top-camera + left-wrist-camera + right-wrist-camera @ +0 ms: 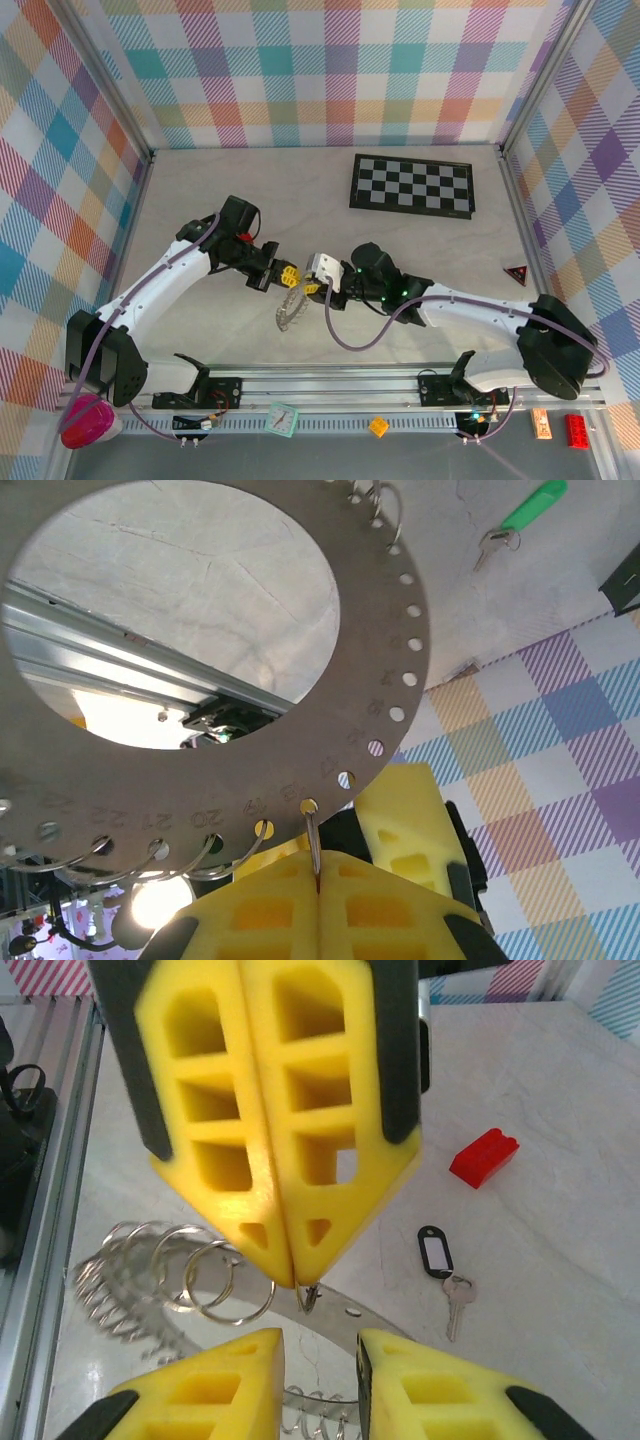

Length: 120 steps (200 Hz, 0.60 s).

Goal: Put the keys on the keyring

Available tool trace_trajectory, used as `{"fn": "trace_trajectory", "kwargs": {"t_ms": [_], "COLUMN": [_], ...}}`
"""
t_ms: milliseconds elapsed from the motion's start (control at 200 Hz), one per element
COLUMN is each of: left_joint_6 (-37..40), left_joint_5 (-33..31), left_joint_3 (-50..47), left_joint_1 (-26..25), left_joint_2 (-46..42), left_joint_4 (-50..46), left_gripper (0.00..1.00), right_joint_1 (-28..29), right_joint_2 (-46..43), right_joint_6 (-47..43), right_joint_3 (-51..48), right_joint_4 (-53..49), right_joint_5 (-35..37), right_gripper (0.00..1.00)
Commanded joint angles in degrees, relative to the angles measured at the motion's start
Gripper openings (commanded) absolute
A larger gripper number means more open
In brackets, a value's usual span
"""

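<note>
The keyring [390,660] is a wide grey metal ring with numbered holes and small split rings along its rim. My left gripper [318,865] is shut on one split ring and holds the keyring up off the table [290,312]. From the right wrist, the left gripper [293,1278] comes down from above onto the keyring's band [345,1312]. My right gripper [320,1360] is open just below that band, its fingertips both on one side of it. The black-headed key [437,1252] and the green-headed key [533,506] both lie free on the table. The two grippers meet at mid-table: left gripper [287,274], right gripper [312,282].
A small red block [484,1157] lies near the black-headed key. A checkerboard [412,184] lies at the back right and a red triangle [517,274] by the right wall. An aluminium rail [330,385] runs along the near edge.
</note>
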Motion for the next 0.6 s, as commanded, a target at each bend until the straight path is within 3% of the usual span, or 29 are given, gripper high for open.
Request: {"fn": "trace_trajectory", "kwargs": {"t_ms": [0, 595], "left_joint_6": [-1.2, -2.2], "left_joint_5": [2.6, 3.3], "left_joint_3": [-1.4, -1.0], "left_joint_1": [0.6, 0.6], "left_joint_2": [-1.5, -1.4], "left_joint_4": [1.0, 2.7], "left_gripper": [0.0, 0.0], "right_joint_1": [0.4, 0.8], "right_joint_2": [-1.4, 3.6], "right_joint_6": [1.0, 3.0], "right_joint_3": [-0.2, 2.2], "right_joint_4": [0.2, 6.3], "right_joint_5": [-1.5, -1.6], "right_gripper": [0.26, 0.22]}}
